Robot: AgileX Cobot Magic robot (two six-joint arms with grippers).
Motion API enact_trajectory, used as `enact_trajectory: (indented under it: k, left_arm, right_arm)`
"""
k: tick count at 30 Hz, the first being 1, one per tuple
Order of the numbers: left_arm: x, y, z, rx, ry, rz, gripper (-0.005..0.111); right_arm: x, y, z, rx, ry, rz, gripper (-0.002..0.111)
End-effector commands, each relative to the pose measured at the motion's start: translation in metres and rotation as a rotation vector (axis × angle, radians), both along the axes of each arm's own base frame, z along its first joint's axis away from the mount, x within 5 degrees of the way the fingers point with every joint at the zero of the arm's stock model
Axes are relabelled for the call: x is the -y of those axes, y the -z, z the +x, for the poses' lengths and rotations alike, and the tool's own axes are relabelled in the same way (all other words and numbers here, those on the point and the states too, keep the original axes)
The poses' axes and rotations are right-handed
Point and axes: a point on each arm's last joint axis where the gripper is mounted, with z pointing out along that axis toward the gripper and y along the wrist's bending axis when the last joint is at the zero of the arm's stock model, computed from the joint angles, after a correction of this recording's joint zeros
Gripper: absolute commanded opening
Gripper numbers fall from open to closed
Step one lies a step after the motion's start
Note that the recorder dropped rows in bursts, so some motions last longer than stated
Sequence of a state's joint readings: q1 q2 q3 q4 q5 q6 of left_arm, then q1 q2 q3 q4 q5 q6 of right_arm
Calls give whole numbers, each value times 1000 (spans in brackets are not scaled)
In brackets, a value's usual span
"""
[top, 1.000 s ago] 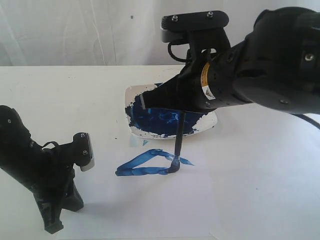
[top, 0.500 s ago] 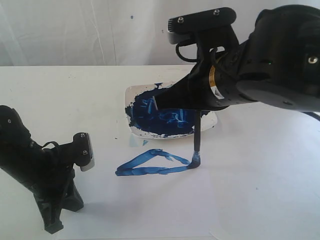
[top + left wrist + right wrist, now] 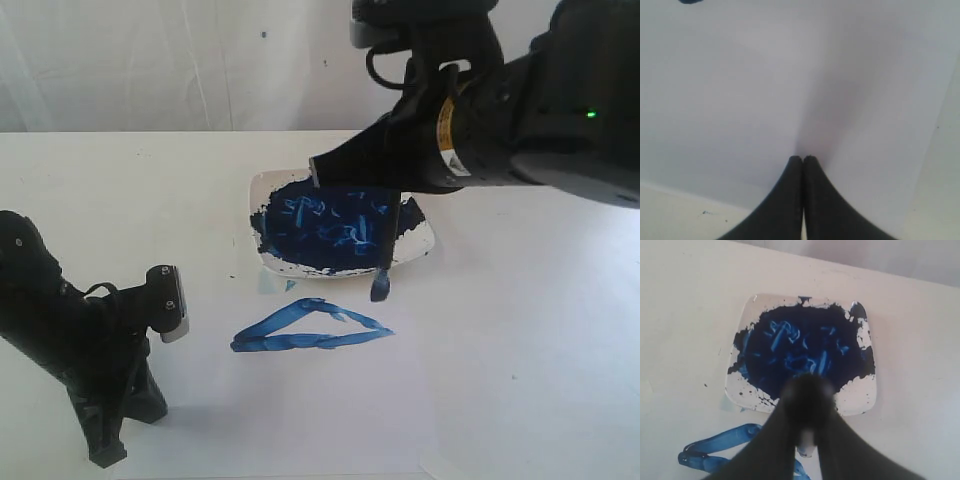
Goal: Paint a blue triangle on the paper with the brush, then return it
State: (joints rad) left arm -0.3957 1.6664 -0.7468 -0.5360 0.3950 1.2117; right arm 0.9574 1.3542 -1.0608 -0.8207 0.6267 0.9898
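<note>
The blue triangle (image 3: 310, 329) lies as a flat streaky outline on the paper (image 3: 300, 415), just in front of the paint dish (image 3: 424, 238). My right gripper (image 3: 330, 170) is shut on the brush (image 3: 385, 245), which hangs nearly upright. Its blue tip is in the air by the dish's front rim, above the triangle's right corner. In the right wrist view the gripper (image 3: 807, 387) is over the dish (image 3: 857, 400), with the brush's silver band (image 3: 806, 446) showing between the fingers and the triangle (image 3: 715, 447) beside it. My left gripper (image 3: 105, 452) (image 3: 802, 159) is shut and empty, its tips on the paper (image 3: 740, 100).
The dish holds a dark blue paint mass (image 3: 320, 232) with light streaks. A pale curtain or wall (image 3: 150, 60) closes off the back of the white table (image 3: 100, 190). The paper's front right corner (image 3: 420, 470) is near the table's front.
My right gripper has risen and moved back toward the dish, lifting the brush tip off the triangle's right corner. The left arm has not moved.
</note>
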Motion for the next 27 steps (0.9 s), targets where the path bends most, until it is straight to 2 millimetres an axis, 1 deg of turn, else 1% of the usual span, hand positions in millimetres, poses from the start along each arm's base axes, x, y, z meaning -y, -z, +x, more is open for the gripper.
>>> enact_trajectory:
  k: [1,8,9,12,15,16,18,21,23,27]
  left_arm:
    - [2,1,-4,-35,-2,-10,0]
    - [4,1,-4,-48,-28,-29,0]
    - [6,0,-5,-70,-58,-56,0]
    - [8,-6,-2,-67,-46,-71,0]
    - [13,-23,3,-50,-22,-105,0]
    - [14,-32,4,-52,-13,-115,0]
    - [18,-62,5,-65,17,-145,0]
    - [18,-90,0,-90,44,-162,0]
    - [17,-99,-6,-118,25,-171,0]
    - [10,-105,-16,-174,-10,-109,0]
  right_arm:
    - [4,-8,-2,31,3,35,0]
    - [-2,1,1,3,4,29,0]
    - [-1,-1,0,11,3,29,0]
    - [6,-11,-4,30,8,55,0]
    - [17,-23,-9,47,34,71,0]
    - [22,-27,-12,51,48,73,0]
    - [36,-37,-18,62,94,78,0]
    - [48,-43,-22,64,134,71,0]
    - [53,-44,-25,51,160,69,0]
    - [55,-42,-28,5,182,83,0]
